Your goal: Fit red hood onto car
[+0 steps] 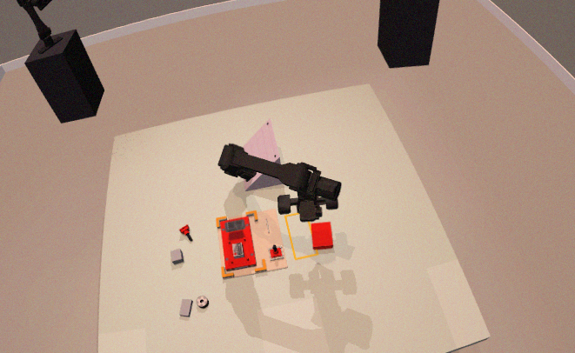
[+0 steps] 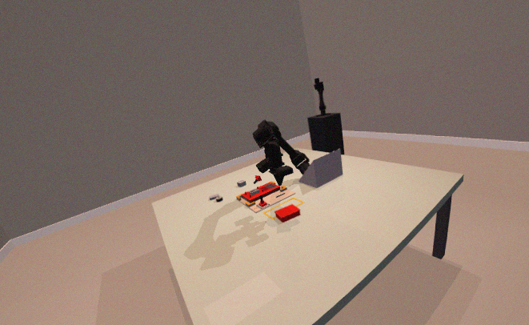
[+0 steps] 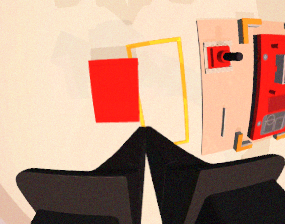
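On the worktop, the hood is lying flat below and apart from my jaws, which are hanging fully closed, gripping nothing.

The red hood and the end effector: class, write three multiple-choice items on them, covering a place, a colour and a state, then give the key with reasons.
1. Where does the hood lie?
A. on the car
B. on the table, overlapping the outline's edge
C. between the fingers

2. What colour is the outline beside it?
A. yellow
B. blue
C. green

3. How is the end effector?
A. wide open
B. shut on the hood
C. shut, holding nothing

B: the hood rests flat, apart from the car.
A: a yellow line.
C: the fingers meet, clear of the hood.
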